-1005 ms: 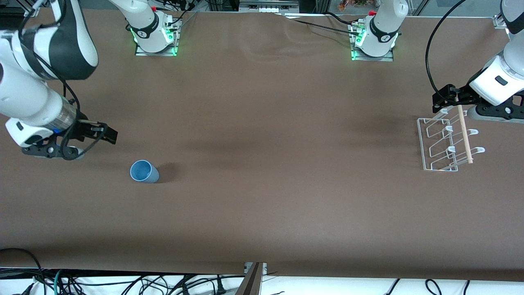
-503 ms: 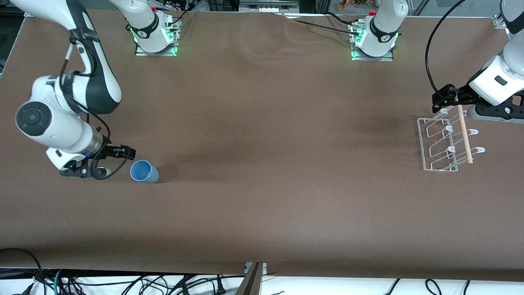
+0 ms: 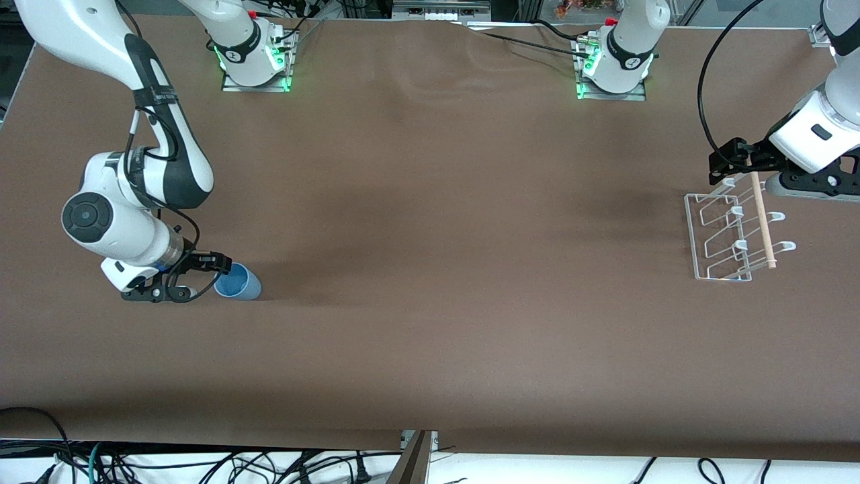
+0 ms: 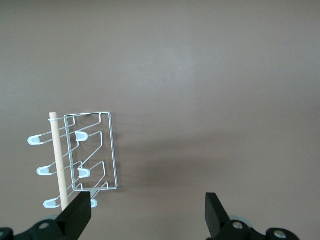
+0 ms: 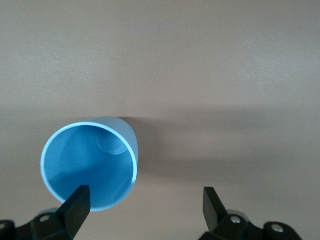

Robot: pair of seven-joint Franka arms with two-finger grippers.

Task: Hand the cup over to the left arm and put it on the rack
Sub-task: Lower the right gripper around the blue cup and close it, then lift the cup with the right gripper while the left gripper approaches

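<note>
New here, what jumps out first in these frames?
The small light-blue plastic cup stands upright, mouth up, at the right arm's end of the brown table, with the right gripper right at its rim, jaws open and not closed on it. At the left arm's end sits the white wire rack with a light wooden dowel across it; the left gripper hangs over the rack's edge, jaws open, waiting.

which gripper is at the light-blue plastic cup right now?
The right gripper, open, with one finger at the light-blue plastic cup's rim. The left gripper, also open, waits over the white wire rack at the left arm's end.
</note>
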